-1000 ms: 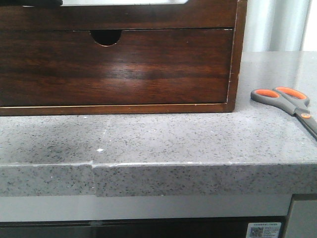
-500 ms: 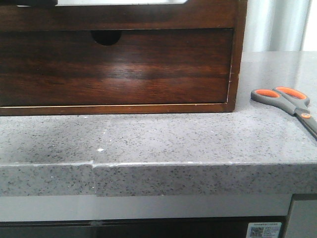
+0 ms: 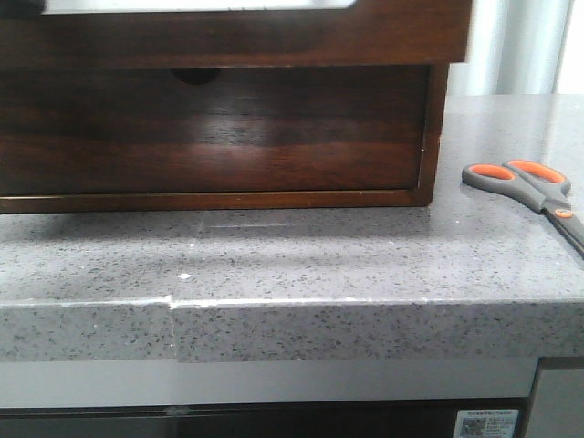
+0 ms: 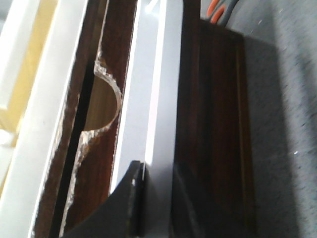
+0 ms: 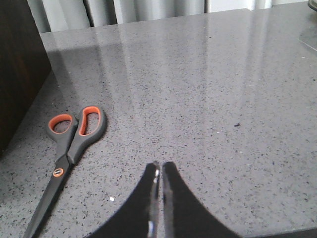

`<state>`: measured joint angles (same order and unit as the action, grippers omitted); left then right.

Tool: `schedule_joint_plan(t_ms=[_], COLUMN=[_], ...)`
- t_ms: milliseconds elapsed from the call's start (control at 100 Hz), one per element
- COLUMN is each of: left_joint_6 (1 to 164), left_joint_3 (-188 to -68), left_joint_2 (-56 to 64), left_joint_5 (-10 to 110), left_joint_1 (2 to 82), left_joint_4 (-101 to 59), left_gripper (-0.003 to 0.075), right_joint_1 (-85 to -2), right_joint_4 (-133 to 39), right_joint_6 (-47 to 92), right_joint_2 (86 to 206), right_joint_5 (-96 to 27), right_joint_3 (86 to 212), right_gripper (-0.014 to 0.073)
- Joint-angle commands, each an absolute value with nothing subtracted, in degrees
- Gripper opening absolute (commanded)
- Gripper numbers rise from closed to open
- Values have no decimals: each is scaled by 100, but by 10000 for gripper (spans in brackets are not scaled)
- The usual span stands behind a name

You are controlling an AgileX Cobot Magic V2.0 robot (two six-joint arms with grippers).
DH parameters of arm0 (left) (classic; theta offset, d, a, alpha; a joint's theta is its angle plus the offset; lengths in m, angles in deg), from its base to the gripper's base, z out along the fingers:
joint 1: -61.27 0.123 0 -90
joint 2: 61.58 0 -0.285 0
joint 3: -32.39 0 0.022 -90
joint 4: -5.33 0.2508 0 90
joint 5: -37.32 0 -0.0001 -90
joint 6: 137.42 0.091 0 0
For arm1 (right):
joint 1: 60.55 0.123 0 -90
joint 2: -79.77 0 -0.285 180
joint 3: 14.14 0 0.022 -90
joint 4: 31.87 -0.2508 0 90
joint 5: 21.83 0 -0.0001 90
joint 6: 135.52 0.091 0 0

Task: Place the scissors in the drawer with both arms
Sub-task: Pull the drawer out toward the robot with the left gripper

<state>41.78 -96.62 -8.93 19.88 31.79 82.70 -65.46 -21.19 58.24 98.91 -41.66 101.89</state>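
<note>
On the grey speckled stone table (image 3: 301, 260), the wide dark reddish-brown glossy wooden drawer (image 3: 219, 132) looked noticeably different from a second before: its front now sat tucked back under a shadowing top board of the dark wooden cabinet frame (image 3: 237, 36), and the half-round finger notch (image 3: 193, 75) that had been plain to see was down to a sliver. So something up there had come forward or the whole thing had tipped toward the camera, I honestly couldn't say which from the front view. The left wrist view helped a bit: the left hand (image 4: 154, 171) was pinched on a thin pale grey panel edge (image 4: 158, 99) right beside the notch, with a pale interior visible past the dark wood, so my guess is the opening step was underway. Meanwhile the small scissors with grey handles and orange-lined loops (image 3: 529, 187) hadn't budged, lying flat on the table to the right of the cabinet, well clear of it, blades running off the edge of the front view. The right hand (image 5: 159, 171) hung over bare table near them, fingers practically touching with nothing between. So scissors not yet picked up, and the right hand would need to spread its fingers first.
</note>
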Motion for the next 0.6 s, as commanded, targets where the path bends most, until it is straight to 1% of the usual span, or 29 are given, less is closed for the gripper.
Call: schedule_joint_plan(t_ms=[0, 220, 470, 520, 590], left_joint_6=[4006, 4006, 4006, 4006, 4006], left_joint_3=[-9687, -9364, -9319, -9319, -9319], left_joint_2=[-1236, -1773, -1824, -1824, -1813], left_joint_5=[1244, 851, 949, 949, 949], left_joint_1=[3129, 3129, 3142, 3142, 3142], left_joint_4=[8109, 8109, 8109, 8120, 8120], left_gripper=[-22, -22, -15, 19, 109], right_joint_1=[-6576, -6576, -6576, -6576, -6576], right_joint_4=[-2088, -2088, -2088, -2088, -2088], right_joint_6=[5782, 5782, 5782, 5782, 5782], right_joint_2=[10003, 10003, 10003, 10003, 10003], right_joint_5=[-3770, -3770, -3770, -3781, -3781], right_joint_3=[10366, 10366, 10366, 10366, 10366], right_gripper=[-41, -41, -41, -41, -41])
